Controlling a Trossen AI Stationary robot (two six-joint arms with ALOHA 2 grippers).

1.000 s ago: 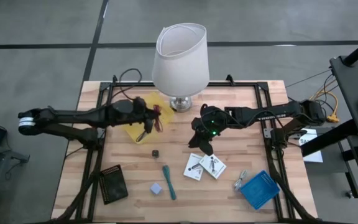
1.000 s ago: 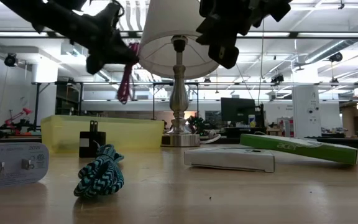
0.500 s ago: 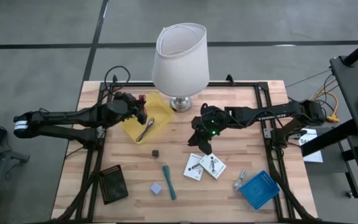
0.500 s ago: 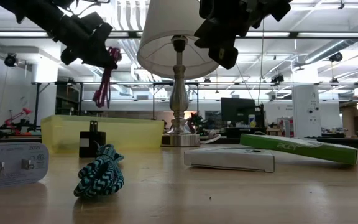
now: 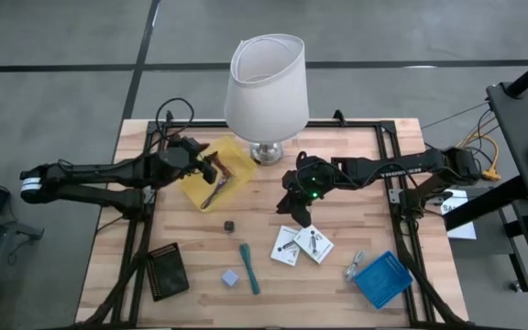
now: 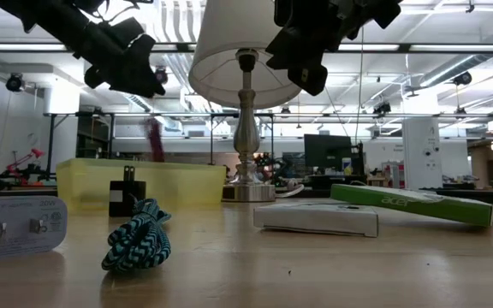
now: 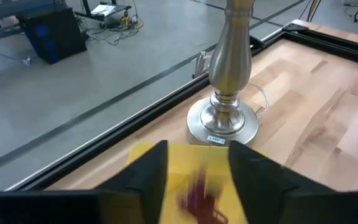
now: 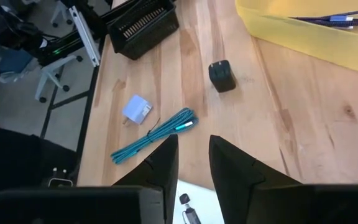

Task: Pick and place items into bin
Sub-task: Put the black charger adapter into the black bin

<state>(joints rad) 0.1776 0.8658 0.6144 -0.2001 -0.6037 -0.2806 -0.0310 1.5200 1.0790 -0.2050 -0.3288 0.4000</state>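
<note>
Hovering left of centre in the high view, your left gripper (image 5: 211, 170) sits over the yellow bin (image 5: 216, 173) with its fingers apart and nothing between them, and a magenta cable (image 7: 199, 194) shows blurred just above the bin's floor, where a purple cable (image 8: 328, 19) lies. Your right gripper (image 5: 301, 216) hangs at centre frame, fingers parted and empty, above the two white cards (image 5: 302, 245). You have the teal cable (image 5: 248, 268), lavender cube (image 5: 231, 277) and dark cube (image 5: 229, 225) on the wood at lower centre.
</note>
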